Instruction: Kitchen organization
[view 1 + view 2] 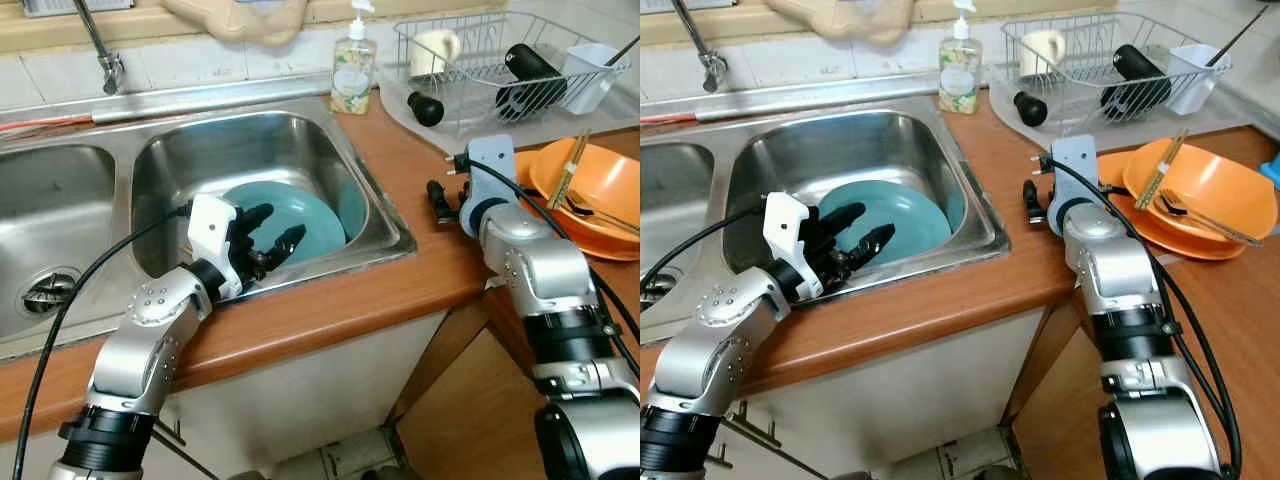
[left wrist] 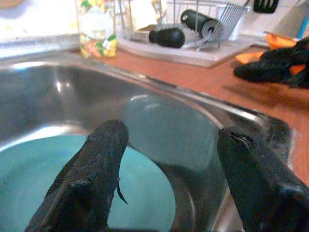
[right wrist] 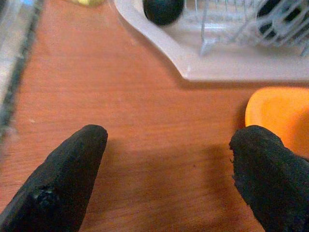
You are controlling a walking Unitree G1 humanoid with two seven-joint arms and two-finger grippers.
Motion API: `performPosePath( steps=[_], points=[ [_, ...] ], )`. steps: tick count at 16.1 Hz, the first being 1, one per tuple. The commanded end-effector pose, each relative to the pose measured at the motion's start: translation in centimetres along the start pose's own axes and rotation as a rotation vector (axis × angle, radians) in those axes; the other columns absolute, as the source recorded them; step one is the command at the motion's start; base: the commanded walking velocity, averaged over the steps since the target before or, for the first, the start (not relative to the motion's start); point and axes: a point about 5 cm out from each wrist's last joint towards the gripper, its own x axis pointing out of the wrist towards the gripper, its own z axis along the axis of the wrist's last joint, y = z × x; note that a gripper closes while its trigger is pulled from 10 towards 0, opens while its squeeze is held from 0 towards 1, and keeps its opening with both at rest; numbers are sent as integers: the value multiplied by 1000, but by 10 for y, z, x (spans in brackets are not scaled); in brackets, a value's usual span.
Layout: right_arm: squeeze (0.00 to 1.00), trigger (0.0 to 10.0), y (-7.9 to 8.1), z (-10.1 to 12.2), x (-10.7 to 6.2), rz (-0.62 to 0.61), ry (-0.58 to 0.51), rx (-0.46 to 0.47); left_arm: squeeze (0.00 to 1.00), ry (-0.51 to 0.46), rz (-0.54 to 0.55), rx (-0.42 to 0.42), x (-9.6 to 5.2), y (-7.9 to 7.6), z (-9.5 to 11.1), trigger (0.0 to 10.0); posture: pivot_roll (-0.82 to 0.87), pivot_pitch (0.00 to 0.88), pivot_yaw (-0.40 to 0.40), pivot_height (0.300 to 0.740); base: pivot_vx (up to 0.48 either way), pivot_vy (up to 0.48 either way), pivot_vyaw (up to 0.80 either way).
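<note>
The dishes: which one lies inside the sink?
The teal plate, leaning in the right basin at the left claw. The orange bowl sits on the counter.

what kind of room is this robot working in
Most likely a home kitchen: a double steel sink holding a teal plate, a dish rack and a soap bottle on the wooden counter.

Plate (image 1: 300,215) in the right sink basin (image 1: 200,150), soap bottle (image 1: 352,70) behind the basin at the worktop's (image 1: 400,280) back edge, dish rack (image 1: 500,60) in the back right corner, stacked bowls (image 1: 590,190) with chopsticks (image 1: 568,170) at the right edge before the rack.
</note>
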Motion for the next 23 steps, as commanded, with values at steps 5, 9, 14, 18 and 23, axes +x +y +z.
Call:
performPosePath(
  steps=[5,9,14,18,23],
  points=[
    [0,10000,-13,8,13,-43,-7,74,0,20,-54,28,-5,-10,-1,10000,-110,0,-9,740,0,0,0],
    [0,10000,-19,5,21,-60,7,104,0,25,-76,35,-5,-13,-1,10000,-104,0,-11,740,0,0,0],
    [0,10000,-29,1,25,-104,36,69,0,32,-115,45,-5,-17,-2,10000,-101,0,-9,740,0,0,0],
    [0,10000,-33,-7,27,-107,80,81,0,34,-198,30,-7,-25,-1,10000,-104,0,-7,740,0,0,0],
    [0,10000,-24,-10,26,-3,122,124,0,25,-197,39,-8,-24,1,10000,-102,0,-14,740,0,0,0]
  ],
)
